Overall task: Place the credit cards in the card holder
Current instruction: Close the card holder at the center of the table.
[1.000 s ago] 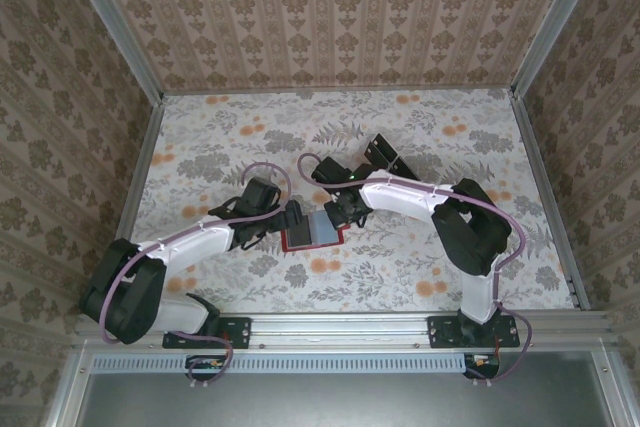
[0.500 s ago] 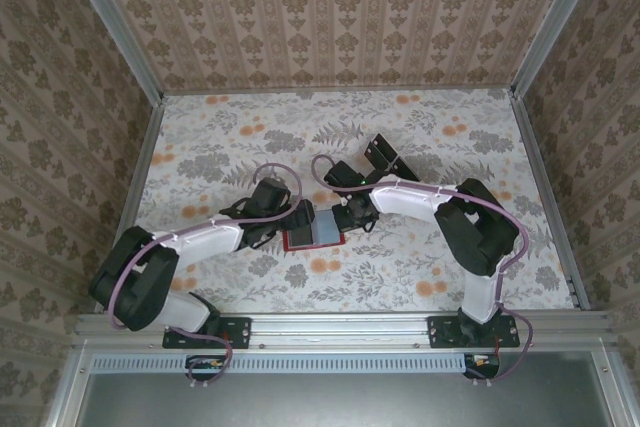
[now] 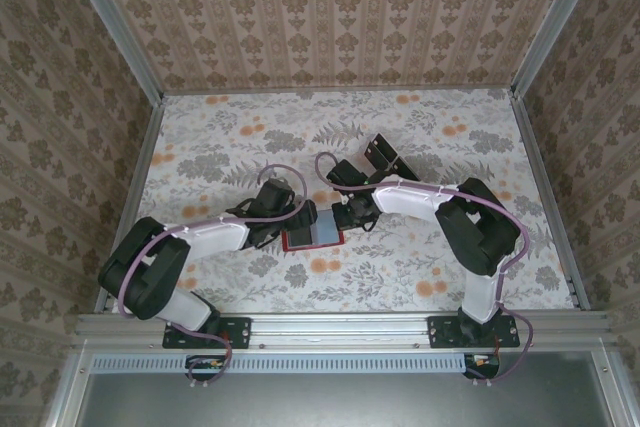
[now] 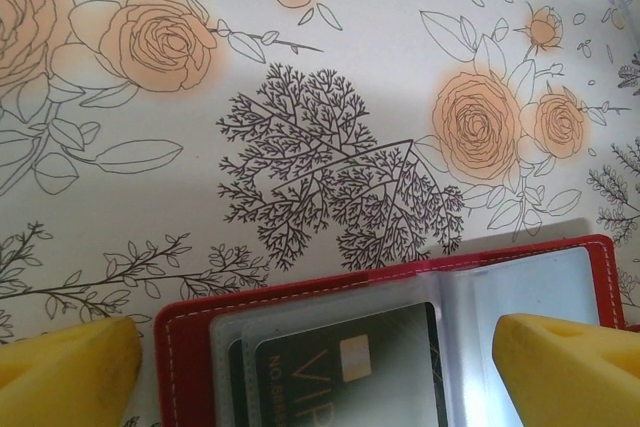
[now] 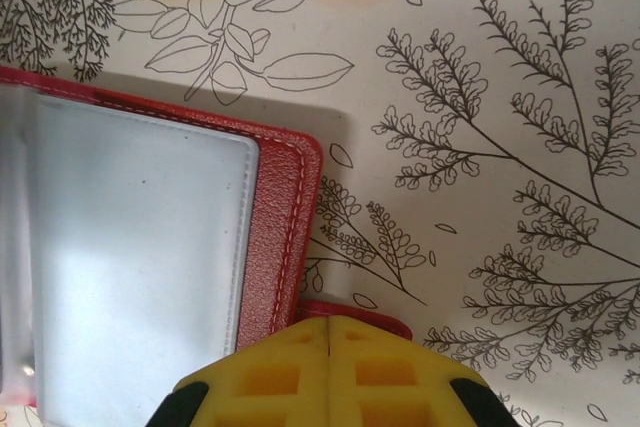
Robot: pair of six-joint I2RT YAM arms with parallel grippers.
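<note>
Here's the holder [image 3: 313, 234], open mid-worktop [image 3: 420, 137] between the arms. It looks light and floppy with slick sleeves, so best pin it by the red edge. The cover is stitched red with greyish-clear pockets. One card [image 4: 345, 367] is sleeved: thin, stiff, glossy black, an edge-pinch job. The left gripper [image 4: 315, 357] is spread astride the holder, the right gripper [image 5: 328, 332] pressed together at the snap tab [image 5: 385, 319].

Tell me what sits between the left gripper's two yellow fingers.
In the left wrist view, the left gripper is open; between its fingers lies the opened red card holder, a black credit card in its clear sleeve.
</note>
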